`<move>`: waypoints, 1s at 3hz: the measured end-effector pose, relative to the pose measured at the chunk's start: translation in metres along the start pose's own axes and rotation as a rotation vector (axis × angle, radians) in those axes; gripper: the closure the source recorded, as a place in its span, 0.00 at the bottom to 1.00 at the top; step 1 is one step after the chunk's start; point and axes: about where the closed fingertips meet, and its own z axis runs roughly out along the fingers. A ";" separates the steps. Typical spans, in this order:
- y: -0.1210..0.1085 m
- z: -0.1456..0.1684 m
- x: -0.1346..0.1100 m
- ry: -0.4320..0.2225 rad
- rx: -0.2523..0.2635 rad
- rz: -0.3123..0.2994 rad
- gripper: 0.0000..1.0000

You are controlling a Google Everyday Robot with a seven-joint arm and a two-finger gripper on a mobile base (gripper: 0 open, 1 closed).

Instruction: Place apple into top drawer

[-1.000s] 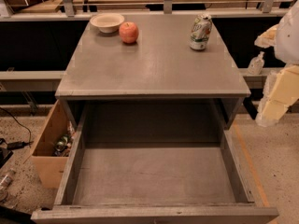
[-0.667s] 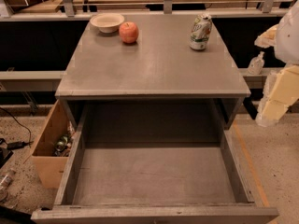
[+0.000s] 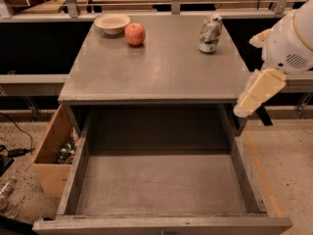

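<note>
Our arm (image 3: pixel 291 40) shows only at far right of the view: a rounded white housing w/ a vent grille, upper right. Below it our gripper (image 3: pixel 257 93), cream-coloured, hangs tilted down and to the left, tip at approx. mid-height of the view.

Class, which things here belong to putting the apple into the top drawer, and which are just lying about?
Job: apple, open top drawer, gripper at the right edge beside the table.
Lying about: bowl, can, cardboard box.
</note>
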 end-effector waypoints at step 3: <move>-0.169 0.101 -0.086 -0.700 0.211 0.259 0.00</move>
